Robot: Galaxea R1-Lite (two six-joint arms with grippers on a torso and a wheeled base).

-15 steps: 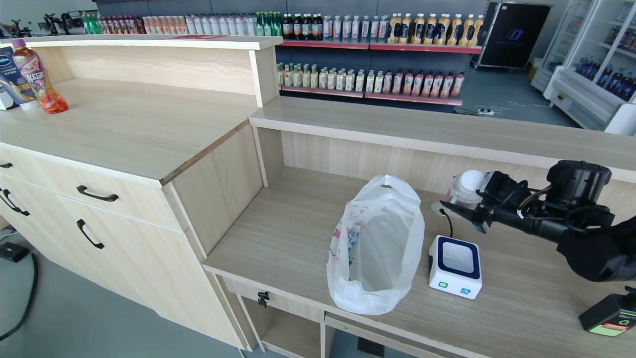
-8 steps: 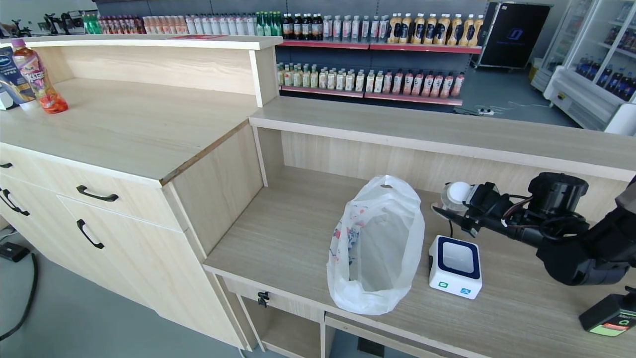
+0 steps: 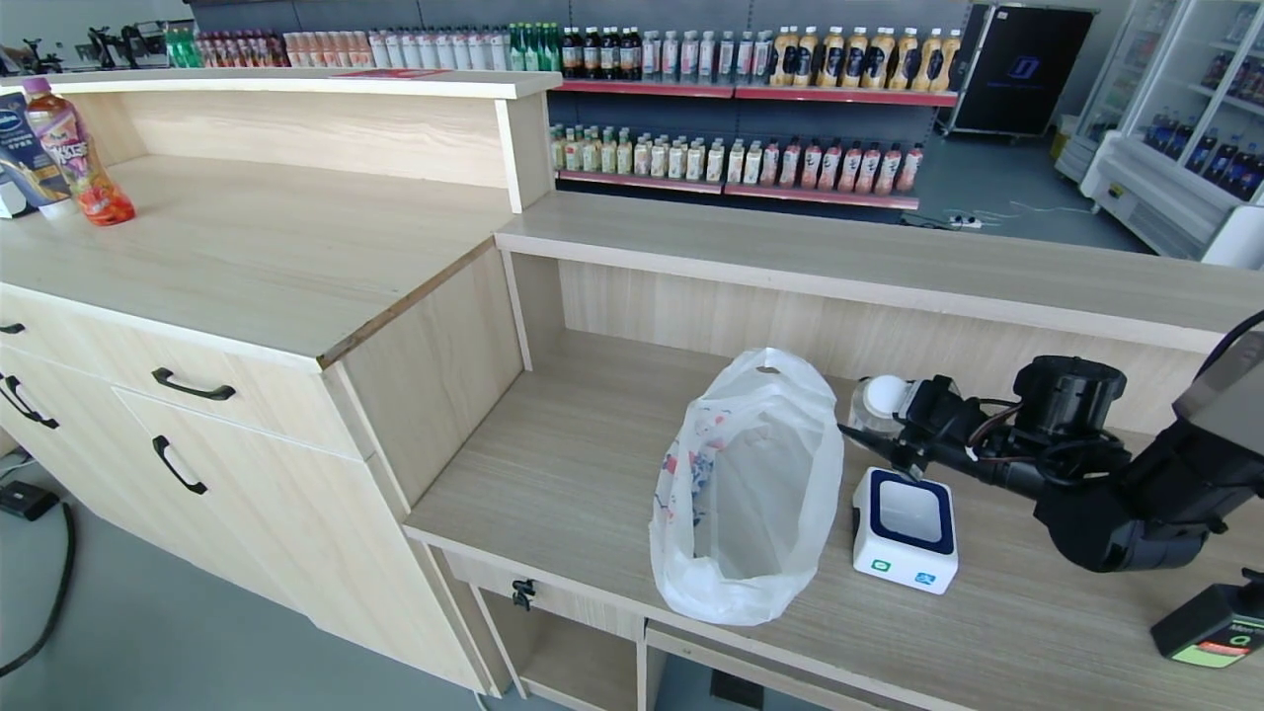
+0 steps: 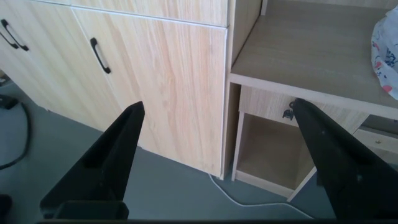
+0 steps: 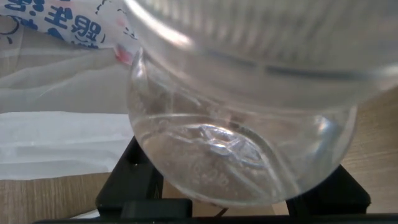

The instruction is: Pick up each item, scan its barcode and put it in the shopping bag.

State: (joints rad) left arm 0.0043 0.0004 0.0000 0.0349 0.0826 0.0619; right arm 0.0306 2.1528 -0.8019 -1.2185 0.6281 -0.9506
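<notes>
Bottle [image 3: 882,397], clear, round, white-capped, clamped in right jaws beside crinkly bag [image 3: 750,484]; left jaws apart.

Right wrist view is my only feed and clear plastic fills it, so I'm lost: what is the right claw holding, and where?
Observer: Head view shows the right claw gripping a white-capped clear container beside the top of the shopping bag.
Operator: Where's the scanner?
Observer: The scanner sits on the counter, nearer the robot than the container, right of the bag.
Operator: And the left claw?
Observer: Left claw is open, facing cabinet doors.
</notes>
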